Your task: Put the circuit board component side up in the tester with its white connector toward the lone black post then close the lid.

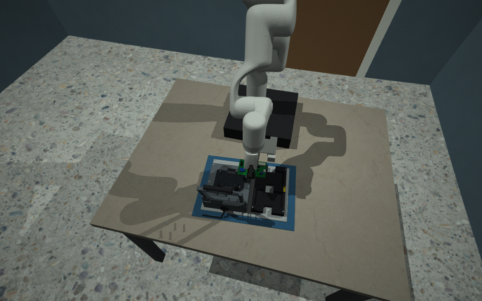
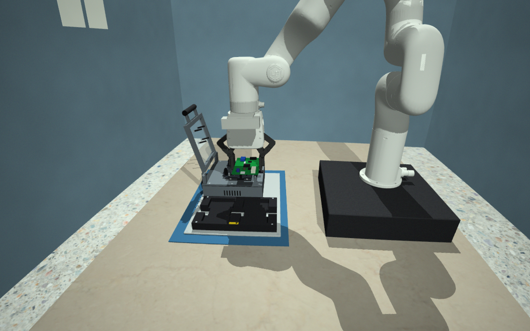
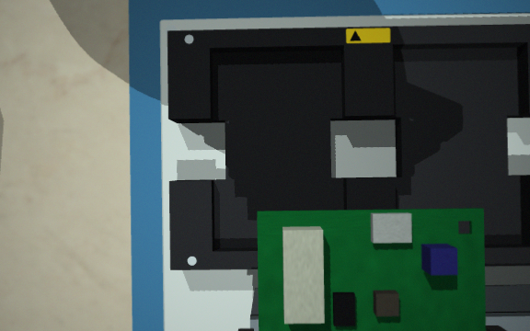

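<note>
We note the gripper's (image 1: 251,169) (image 2: 246,165) jaws clenched on the circuit board (image 1: 261,169) (image 2: 245,166) (image 3: 371,271), a finger at each of two opposite edges. The board is bright green, component side up and about level, held above the tester (image 1: 231,181) (image 2: 233,190), not seated. In the wrist view we see a long cream-white connector (image 2: 253,169) (image 3: 303,276) near the edge toward the arm's base, its top faintly mottled; a smaller pale block (image 2: 242,172) (image 3: 391,228) by the edge facing the tray; a violet-blue block (image 2: 238,169) (image 3: 440,259) farther along; small black and brown parts between. The board's far portion lies outside that view, and we cannot make out its holes. Tester lid (image 1: 222,196) (image 2: 194,148) stands open, leaning back, black handle (image 1: 217,188) (image 2: 189,110) at its top. Beside the tester sits the black tray (image 1: 269,204) (image 2: 217,216) (image 3: 371,78), its two recesses without a board, a yellow label (image 1: 283,189) (image 2: 233,223) (image 3: 368,36) on the rim. Both rest on a pale plate (image 2: 273,187) (image 3: 173,299) over a blue mat (image 1: 291,209) (image 2: 283,181) (image 3: 145,230). Well apart, the arm's black base block (image 1: 287,119) (image 2: 390,228) stands on the beige table (image 1: 340,209) (image 2: 135,279) (image 3: 63,184).
</note>
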Action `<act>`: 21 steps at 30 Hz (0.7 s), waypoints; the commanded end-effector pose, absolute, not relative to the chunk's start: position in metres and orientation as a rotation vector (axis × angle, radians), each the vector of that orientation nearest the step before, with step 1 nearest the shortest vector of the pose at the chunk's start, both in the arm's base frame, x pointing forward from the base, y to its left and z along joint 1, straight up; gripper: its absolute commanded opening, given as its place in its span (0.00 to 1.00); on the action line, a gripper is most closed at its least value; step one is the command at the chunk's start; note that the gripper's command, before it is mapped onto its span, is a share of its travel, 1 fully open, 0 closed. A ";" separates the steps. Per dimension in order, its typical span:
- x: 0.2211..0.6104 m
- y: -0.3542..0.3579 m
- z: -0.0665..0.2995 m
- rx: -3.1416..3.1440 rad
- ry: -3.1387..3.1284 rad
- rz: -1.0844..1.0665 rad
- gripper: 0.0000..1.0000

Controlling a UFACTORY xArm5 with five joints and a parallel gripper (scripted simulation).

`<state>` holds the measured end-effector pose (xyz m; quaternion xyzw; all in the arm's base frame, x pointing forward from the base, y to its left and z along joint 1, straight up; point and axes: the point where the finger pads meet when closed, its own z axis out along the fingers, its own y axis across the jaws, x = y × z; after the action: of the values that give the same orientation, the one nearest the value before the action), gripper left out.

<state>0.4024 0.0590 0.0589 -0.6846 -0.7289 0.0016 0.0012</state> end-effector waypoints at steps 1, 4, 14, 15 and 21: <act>0.413 0.039 0.062 -2.149 -2.291 0.001 0.79; 0.414 0.035 0.062 -2.149 -2.291 0.001 0.79; 0.427 0.005 0.064 -2.149 -2.291 0.001 0.79; 0.428 0.002 0.064 -2.149 -2.291 0.001 0.79; 0.432 -0.008 0.065 -2.149 -2.291 0.001 0.79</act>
<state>0.4271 -0.0003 0.0634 -0.6846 -0.7289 0.0013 0.0014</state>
